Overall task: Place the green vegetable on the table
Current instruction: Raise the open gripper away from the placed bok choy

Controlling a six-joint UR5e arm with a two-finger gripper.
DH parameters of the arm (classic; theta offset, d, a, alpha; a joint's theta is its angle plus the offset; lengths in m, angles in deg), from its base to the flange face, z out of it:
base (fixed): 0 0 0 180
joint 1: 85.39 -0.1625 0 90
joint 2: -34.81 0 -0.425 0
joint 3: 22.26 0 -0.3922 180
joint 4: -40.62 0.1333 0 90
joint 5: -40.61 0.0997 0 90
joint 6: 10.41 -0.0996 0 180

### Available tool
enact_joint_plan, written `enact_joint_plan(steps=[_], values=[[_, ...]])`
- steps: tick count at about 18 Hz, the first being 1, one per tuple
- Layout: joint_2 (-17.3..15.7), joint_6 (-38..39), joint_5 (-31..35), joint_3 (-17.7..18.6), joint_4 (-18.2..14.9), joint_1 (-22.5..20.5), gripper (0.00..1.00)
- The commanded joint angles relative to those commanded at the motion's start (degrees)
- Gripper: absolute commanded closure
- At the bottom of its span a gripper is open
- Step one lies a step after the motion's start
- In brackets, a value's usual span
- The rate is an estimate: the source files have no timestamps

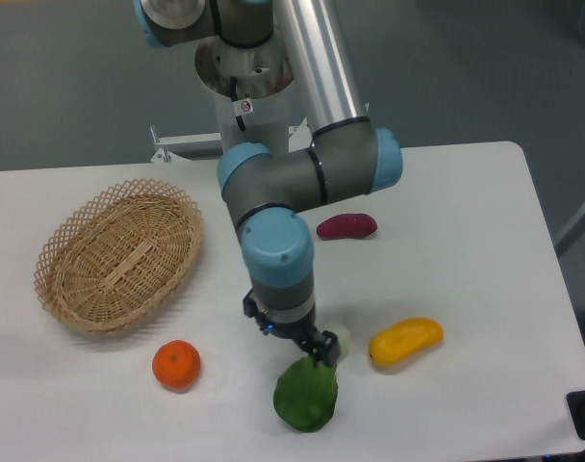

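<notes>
White table (466, 212) carries an orange (176, 365) and wicker basket (119, 254) left of the gripper (317, 348), a yellow piece (405, 343) right. Its jaws are open above the green vegetable's pale stalk, leaf spread just below.

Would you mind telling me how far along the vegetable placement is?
Nearly done: the green vegetable lies on the table, between the orange and the yellow item. The claw is open above its pale stalk; it has released. Left: withdraw.

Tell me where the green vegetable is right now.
The green vegetable is near the table's front edge, below the claw, between the orange and the yellow oblong item.
</notes>
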Motion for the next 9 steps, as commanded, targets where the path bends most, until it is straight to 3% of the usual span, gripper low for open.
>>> enact_joint_plan(steps=[9], values=[[-0.2, -14.1, 0.0, -1.8, -0.9, -10.4, 0.00]])
